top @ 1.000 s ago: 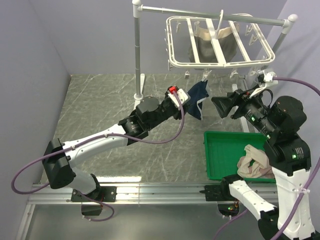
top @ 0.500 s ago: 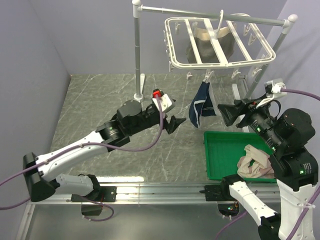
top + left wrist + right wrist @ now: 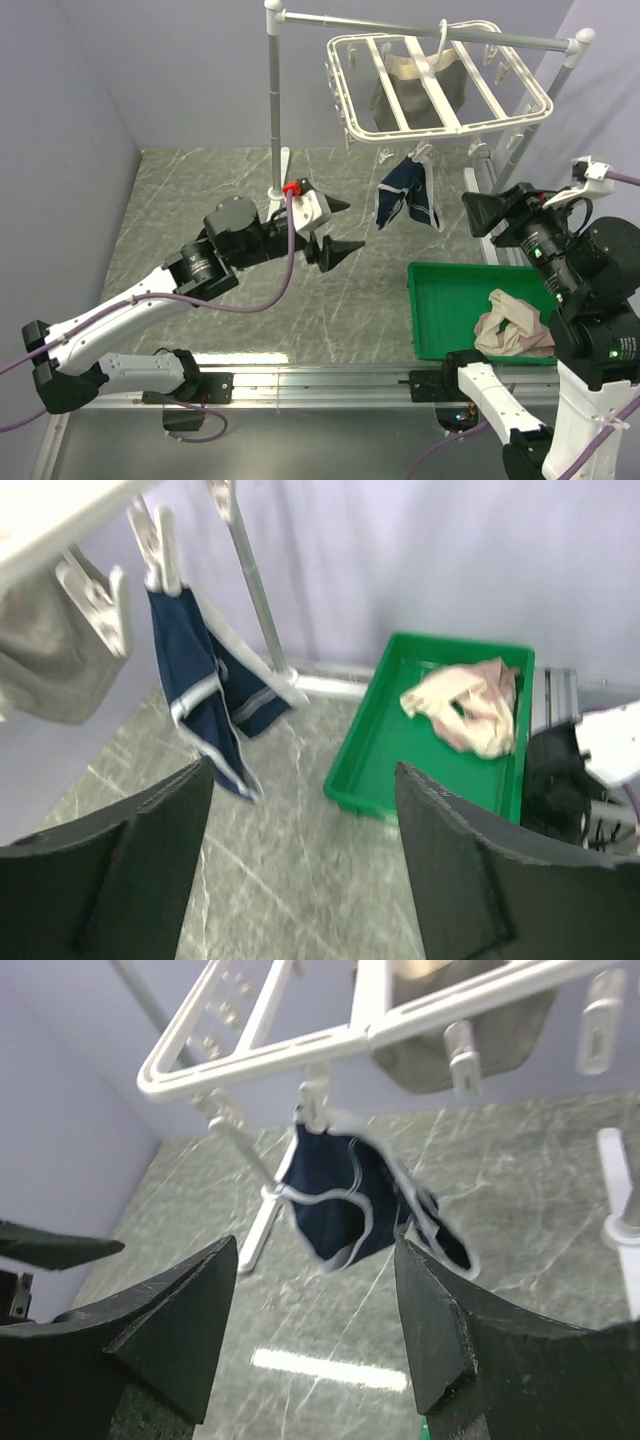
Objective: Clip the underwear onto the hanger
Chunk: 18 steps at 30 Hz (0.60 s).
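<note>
My left gripper (image 3: 346, 226) and right gripper (image 3: 315, 1244) both sit with fingers spread wide, holding nothing. The navy underwear (image 3: 407, 196) dangles between them, pinched by one clip (image 3: 156, 546) on the white hanger's (image 3: 445, 130) front rail, hanging loosely open.

Two arms are in view, with one left end effector (image 3: 338, 225) and one right end effector (image 3: 472, 213). There is one pole stand (image 3: 275, 100). One hanger (image 3: 450, 127) sits at one o'clock with one underwear (image 3: 405, 195) and one olive-grey garment (image 3: 418, 98). One green tray (image 3: 440, 300) sits at four o'clock on the desk (image 3: 200, 200), holding one beige garment (image 3: 515, 325).
</note>
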Motion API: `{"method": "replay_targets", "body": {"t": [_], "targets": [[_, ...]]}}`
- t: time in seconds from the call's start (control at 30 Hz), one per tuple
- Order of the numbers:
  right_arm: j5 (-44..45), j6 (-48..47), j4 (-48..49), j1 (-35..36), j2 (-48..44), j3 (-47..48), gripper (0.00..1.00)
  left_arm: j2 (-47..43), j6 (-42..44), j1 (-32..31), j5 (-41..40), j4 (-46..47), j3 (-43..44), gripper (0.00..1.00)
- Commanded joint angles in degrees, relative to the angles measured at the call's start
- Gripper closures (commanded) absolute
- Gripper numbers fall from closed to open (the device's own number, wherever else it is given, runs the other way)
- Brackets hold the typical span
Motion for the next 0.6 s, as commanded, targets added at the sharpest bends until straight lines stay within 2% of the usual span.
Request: {"method": "replay_targets", "body": {"t": [0.0, 0.1, 0.3, 0.37, 0.4, 0.57], "targets": [[5.0, 1.0, 0.3, -1.2, 2.9, 4.1, 0.3, 4.2, -3.8, -0.2, -2.0, 5.7, 5.6, 0.26], [6.1, 1.0, -0.7, -2.9, 5.6, 7.0, 0.3, 9.0, -6.1, 0.8, -6.7, 7.8, 10.0, 0.34], [3.2, 2.3, -2.8, -9.9, 12.0, 14.9, 0.3, 15.6, -17.4, 8.2, -7.9, 12.4, 16.7, 0.41], [0.6, 3.2, -3.4, -12.0, 13.7, 16.5, 0.3, 16.9, -19.8, 11.2, -9.3, 13.2, 18.9, 0.42], [-0.8, 3.9, -3.9, -15.4, 15.4, 17.2, 0.3, 17.4, -20.9, 12.1, -10.0, 14.0, 19.0, 0.42], [-16.2, 4.7, -2.8, -26.5, 19.2, 16.8, 0.32, 19.3, -23.6, 17.5, -10.1, 15.2, 21.5, 0.42]]}}
